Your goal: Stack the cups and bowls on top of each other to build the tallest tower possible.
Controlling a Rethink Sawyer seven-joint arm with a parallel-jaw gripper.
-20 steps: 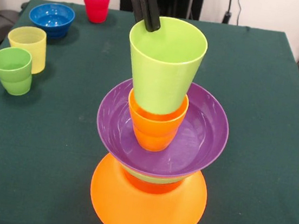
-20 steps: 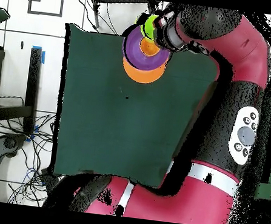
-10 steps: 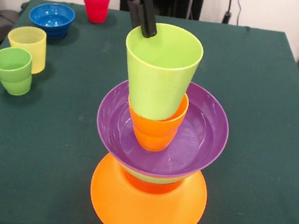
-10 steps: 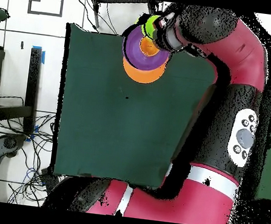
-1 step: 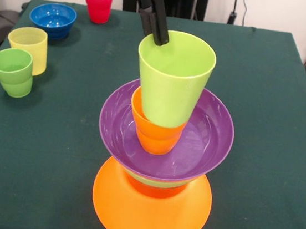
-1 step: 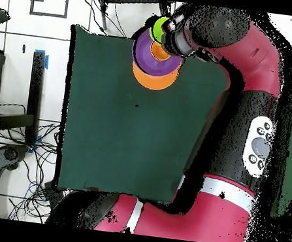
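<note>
On the left of the green tabletop (image 5: 37, 150) stand a green cup (image 5: 13, 72) and a pale yellow cup (image 5: 29, 48), close together. Behind them sits a blue bowl (image 5: 53, 19), with a red cup (image 5: 98, 3) near the far edge. In the middle rises the tower (image 5: 157, 171): the orange bowl (image 5: 150, 213) upside down as its base, the purple bowl (image 5: 205, 146) upright above, an orange cup (image 5: 153, 137) inside it. The lime cup (image 5: 173, 86) hangs tilted above the orange cup. The pincer (image 5: 156, 31) is closed on the lime cup's far rim.
</note>
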